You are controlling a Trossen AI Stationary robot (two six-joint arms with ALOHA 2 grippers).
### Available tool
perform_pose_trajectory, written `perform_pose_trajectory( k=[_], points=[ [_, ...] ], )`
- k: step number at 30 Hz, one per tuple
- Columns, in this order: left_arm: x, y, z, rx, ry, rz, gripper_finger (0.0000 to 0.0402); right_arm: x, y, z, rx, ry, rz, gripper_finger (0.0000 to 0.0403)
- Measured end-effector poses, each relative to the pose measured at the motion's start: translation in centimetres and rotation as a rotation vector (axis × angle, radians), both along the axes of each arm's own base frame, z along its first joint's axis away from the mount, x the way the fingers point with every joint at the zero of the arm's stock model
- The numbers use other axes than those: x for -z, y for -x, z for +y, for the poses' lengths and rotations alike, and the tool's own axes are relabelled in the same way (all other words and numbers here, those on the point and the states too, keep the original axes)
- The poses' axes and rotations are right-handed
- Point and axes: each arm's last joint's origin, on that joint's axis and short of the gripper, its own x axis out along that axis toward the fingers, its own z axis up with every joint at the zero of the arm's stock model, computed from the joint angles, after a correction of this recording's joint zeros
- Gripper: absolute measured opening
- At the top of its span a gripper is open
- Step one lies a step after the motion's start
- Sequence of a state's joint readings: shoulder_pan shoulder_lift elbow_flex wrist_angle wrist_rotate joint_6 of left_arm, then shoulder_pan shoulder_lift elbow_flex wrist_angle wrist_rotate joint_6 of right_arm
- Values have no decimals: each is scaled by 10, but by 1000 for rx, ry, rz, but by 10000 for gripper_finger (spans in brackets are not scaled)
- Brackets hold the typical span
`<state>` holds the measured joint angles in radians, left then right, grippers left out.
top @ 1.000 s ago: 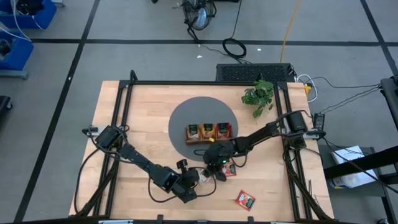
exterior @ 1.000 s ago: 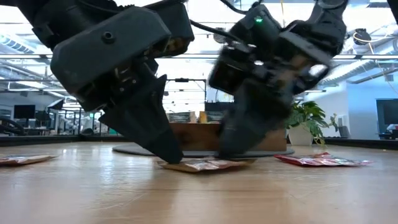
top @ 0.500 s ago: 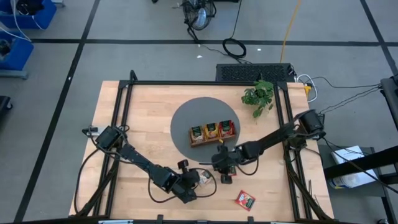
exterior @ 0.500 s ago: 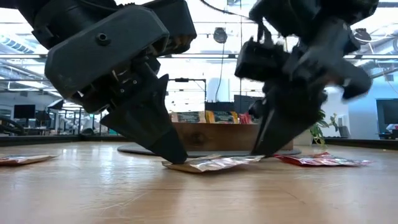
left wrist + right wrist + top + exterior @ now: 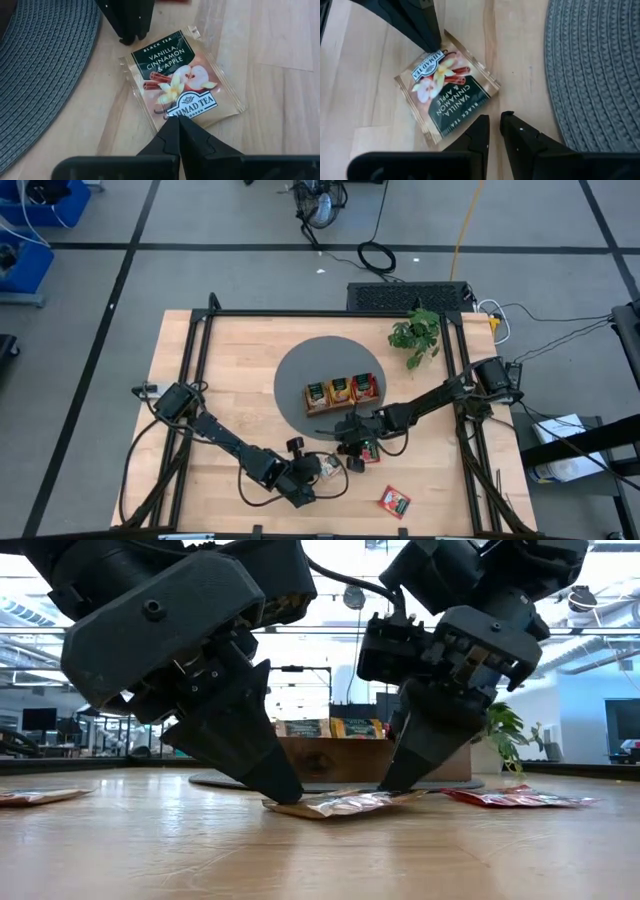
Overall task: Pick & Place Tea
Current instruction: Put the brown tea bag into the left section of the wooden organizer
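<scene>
An orange-tan tea sachet (image 5: pixel 177 82) with a dark green band lies flat on the wooden table just off the grey round mat (image 5: pixel 600 70). My left gripper (image 5: pixel 179 120) is shut, its tip on the sachet's logo end. My right gripper (image 5: pixel 493 120) stands at the opposite, green-band end (image 5: pixel 465 107), fingers a narrow gap apart with nothing between them. In the low view the left gripper (image 5: pixel 285 792) and right gripper (image 5: pixel 393 785) flank the sachet (image 5: pixel 335 805). The brown tray (image 5: pixel 341 392) on the mat holds three upright sachets. My left gripper presses its shut fingertips down on the sachet's logo end, right at the edge (image 5: pixel 186 111). It comes slanting down from the table's near left. The sachet stays on the table under it. My right gripper: I cannot tell whether its fingertips (image 5: pixel 398 780) touch the sachet's slightly raised end.
Two red sachets (image 5: pixel 394 501) (image 5: pixel 368 452) lie on the table to the near right, and another shows at the low view's left (image 5: pixel 30 796). A potted plant (image 5: pixel 415 332) stands at the far right. Black frame rails (image 5: pixel 200 380) border the table.
My right gripper has swung away from the sachet toward the table's right and near edge, then come back to the sachet's green-band end, tipping and turning as it went. That end of the sachet now sits slightly raised. My left gripper has kept its place on the logo end.
</scene>
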<state>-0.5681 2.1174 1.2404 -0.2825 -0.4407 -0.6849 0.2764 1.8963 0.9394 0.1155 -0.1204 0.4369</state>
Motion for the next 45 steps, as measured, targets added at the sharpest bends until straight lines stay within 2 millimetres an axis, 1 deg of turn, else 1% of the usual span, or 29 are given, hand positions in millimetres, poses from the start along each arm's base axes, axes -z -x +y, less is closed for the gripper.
perform_pose_trajectory(
  k=[5, 9, 15, 19, 21, 24, 27, 31, 33, 38, 42, 45],
  points=[
    [0, -3, 2, -11, -3, -19, 13, 2, 2, 2, 5, -13, 28, 50],
    [0, -6, 4, -12, 2, -35, 4, 3, 3, 6, -24, -43, 38, 50],
    [0, -8, 6, -10, -1, -46, 12, 3, 5, 11, -56, -46, 40, 50],
    [3, -9, 6, -17, -8, -51, 4, 5, 7, 14, -72, -44, 43, 50],
    [3, -10, 6, -18, -7, -57, 7, 6, 8, 14, -72, -49, 38, 50],
    [9, -14, 6, -25, 2, -77, 12, 8, 10, 13, -72, -70, 13, 50],
    [11, -16, 6, -16, 7, -84, 6, 9, 10, 14, -95, -117, -14, 50],
    [11, -16, 6, -14, 13, -83, 8, 10, 12, 13, -109, -142, -10, 50],
    [11, -16, 6, -14, 16, -83, 12, 11, 11, 10, -107, -153, -6, 50],
    [11, -16, 6, -14, 21, -82, 4, 7, 7, 6, -148, -220, -35, 50],
    [11, -16, 6, -15, 25, -82, 12, 8, 9, 5, -146, -224, -15, 50],
    [11, -16, 6, -16, 25, -82, 7, 7, 8, 6, -153, -221, -23, 50]
  ],
)
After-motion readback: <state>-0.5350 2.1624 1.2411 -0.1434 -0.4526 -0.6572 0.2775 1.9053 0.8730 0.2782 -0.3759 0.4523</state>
